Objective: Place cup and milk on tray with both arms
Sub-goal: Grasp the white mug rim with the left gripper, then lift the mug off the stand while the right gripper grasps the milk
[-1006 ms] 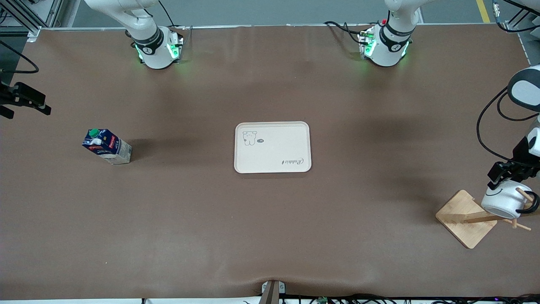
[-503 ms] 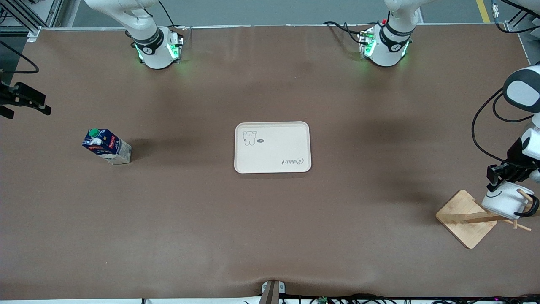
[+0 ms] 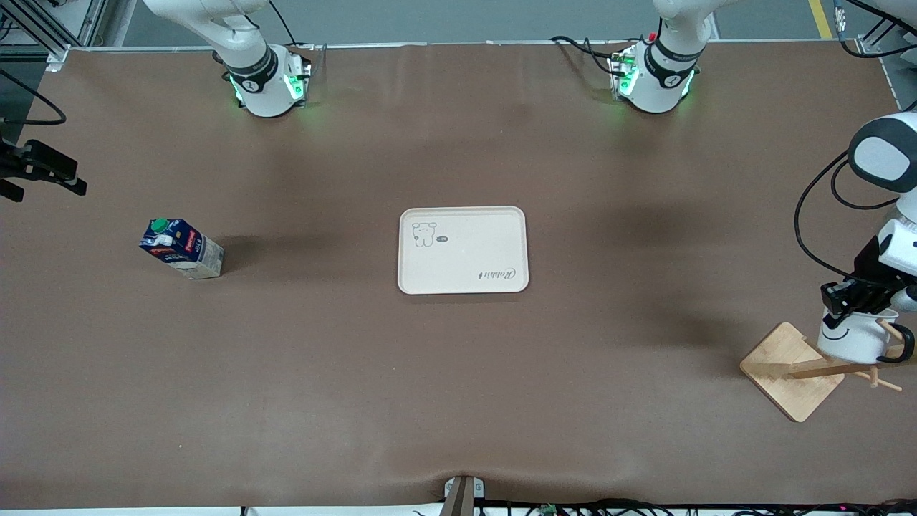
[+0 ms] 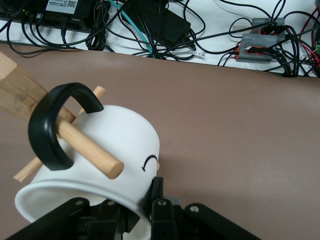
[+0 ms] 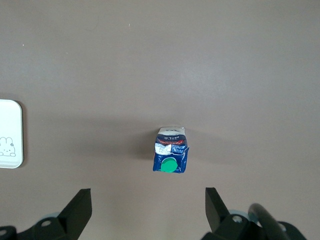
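Observation:
The cup (image 3: 854, 338), a white mug with a smiley face, hangs by its black handle (image 4: 49, 125) on a wooden peg (image 4: 86, 147) of the rack. My left gripper (image 3: 854, 299) is shut on the cup's rim, with one finger (image 4: 157, 199) outside the wall. The milk (image 3: 181, 248) stands on the table toward the right arm's end. It also shows in the right wrist view (image 5: 170, 157). My right gripper (image 5: 147, 201) is open and empty, high over the table beside the milk. The cream tray (image 3: 463, 272) lies empty mid-table.
The wooden rack with its square base (image 3: 788, 373) stands at the left arm's end, near the front camera. Cables and boxes (image 4: 165, 25) lie off the table edge by the rack. A corner of the tray (image 5: 9, 135) shows in the right wrist view.
My left gripper has shifted slightly toward the right arm's end with the cup, and the cup has turned more upright on the peg. The right arm and the milk have not moved.

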Action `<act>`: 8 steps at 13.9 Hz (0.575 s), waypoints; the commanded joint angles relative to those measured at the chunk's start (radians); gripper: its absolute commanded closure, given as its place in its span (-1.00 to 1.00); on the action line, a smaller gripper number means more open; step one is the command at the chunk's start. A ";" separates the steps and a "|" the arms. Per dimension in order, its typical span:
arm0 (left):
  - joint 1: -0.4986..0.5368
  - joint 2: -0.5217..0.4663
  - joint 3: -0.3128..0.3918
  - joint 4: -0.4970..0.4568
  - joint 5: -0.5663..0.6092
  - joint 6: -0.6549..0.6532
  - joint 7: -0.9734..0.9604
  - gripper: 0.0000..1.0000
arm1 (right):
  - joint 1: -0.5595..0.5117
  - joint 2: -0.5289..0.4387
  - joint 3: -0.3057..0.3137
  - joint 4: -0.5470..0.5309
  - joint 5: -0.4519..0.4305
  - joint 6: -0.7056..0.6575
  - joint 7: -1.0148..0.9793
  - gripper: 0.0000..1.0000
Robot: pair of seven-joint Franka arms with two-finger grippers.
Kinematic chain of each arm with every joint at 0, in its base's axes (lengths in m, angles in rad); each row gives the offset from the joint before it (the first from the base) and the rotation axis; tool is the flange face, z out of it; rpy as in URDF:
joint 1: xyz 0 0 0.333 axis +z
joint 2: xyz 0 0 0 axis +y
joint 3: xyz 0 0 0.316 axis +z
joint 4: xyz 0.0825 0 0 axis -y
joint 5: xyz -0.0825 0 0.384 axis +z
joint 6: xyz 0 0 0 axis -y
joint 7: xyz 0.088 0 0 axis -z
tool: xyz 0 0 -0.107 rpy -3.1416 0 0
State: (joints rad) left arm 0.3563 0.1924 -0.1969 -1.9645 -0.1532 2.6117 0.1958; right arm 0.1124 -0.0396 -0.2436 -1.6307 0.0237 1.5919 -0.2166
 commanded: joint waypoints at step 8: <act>0.012 -0.100 -0.056 0.016 -0.008 -0.217 0.004 1.00 | -0.056 0.165 0.007 0.034 -0.014 0.077 -0.023 -1.00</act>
State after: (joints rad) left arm 0.3588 0.1352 -0.2412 -1.9476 -0.1532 2.4566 0.1957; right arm 0.0765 0.0534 -0.2449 -1.6314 0.0215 1.6668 -0.2199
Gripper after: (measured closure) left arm 0.916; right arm 0.000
